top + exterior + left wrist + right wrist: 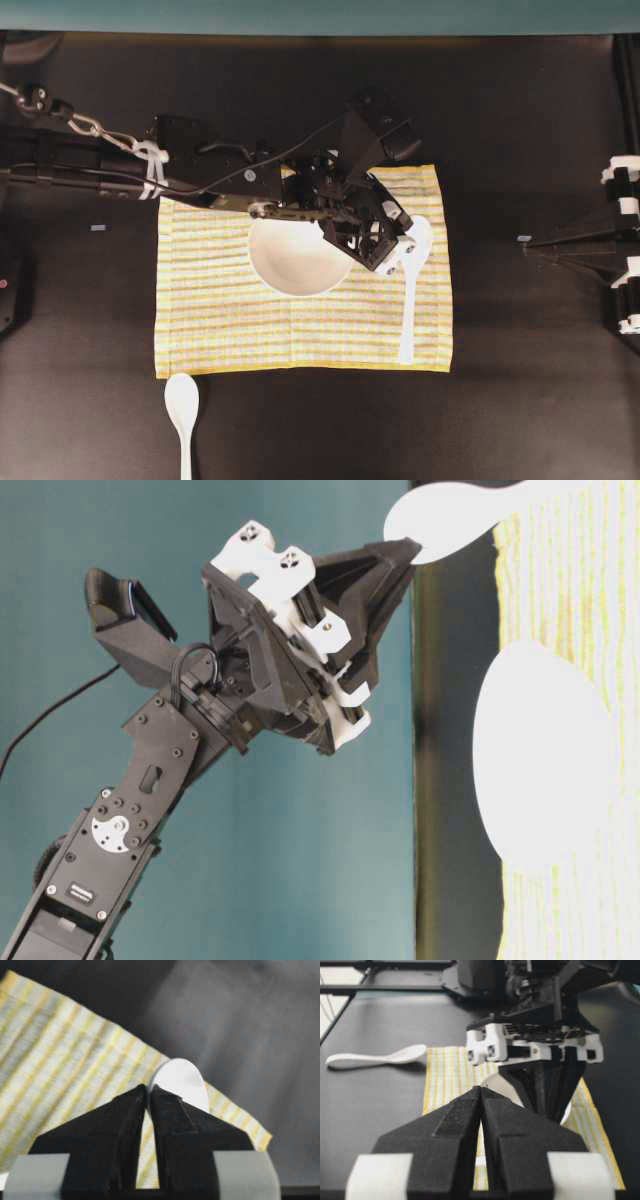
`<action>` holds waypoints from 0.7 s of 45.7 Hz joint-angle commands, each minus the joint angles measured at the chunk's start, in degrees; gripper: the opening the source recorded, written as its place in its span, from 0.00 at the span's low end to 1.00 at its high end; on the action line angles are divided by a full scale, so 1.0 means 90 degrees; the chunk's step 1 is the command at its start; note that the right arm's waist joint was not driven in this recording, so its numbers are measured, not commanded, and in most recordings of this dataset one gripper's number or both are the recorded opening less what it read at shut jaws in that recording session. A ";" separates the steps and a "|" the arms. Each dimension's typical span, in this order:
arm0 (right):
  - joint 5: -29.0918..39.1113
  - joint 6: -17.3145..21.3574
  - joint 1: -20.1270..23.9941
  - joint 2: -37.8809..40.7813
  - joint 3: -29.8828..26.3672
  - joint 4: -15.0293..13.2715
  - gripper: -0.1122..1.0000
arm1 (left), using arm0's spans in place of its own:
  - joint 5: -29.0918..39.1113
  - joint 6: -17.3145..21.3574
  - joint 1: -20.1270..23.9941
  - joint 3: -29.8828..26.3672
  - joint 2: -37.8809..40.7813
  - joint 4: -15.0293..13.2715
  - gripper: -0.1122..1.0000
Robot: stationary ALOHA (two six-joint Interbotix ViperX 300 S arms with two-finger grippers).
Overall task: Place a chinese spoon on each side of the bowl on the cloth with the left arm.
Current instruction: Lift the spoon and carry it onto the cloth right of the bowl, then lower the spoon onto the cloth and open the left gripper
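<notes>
Clenched on a glossy white ceramic spoon (410,290), the black left gripper (395,255) hung right of centre above striped yellow cloth (300,330) on a black tabletop (520,400); teal wall (320,15) behind; no legible writing.

The cloth (300,330) is a woven fabric with a visibly ribbed weave and stitched yellow hems, matt throughout. The bowl (295,262) and both spoons (408,300) (182,410) look like smooth, glossy white ceramic, bright under the light. The table (520,400) is a dull, matt black surface, and the left gripper (398,262) is matt black plastic with white plastic parts and small metal screws.
</notes>
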 commanded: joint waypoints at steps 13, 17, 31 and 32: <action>-0.0039 0.0039 0.0000 0.0010 -0.0010 0.0010 0.10 | 0.0049 0.0020 0.0283 -0.0068 0.0059 0.0020 0.15; -0.0068 0.0039 0.0000 0.0010 -0.0010 0.0010 0.10 | -0.0088 0.0020 0.0322 -0.0049 0.0146 0.0020 0.15; -0.0068 0.0049 0.0000 0.0010 0.0000 0.0010 0.10 | -0.0234 0.0156 0.0586 -0.0029 0.0537 0.0029 0.15; -0.0078 0.0049 0.0000 0.0010 0.0000 0.0010 0.10 | -0.0234 0.0176 0.0596 -0.0029 0.0566 0.0029 0.15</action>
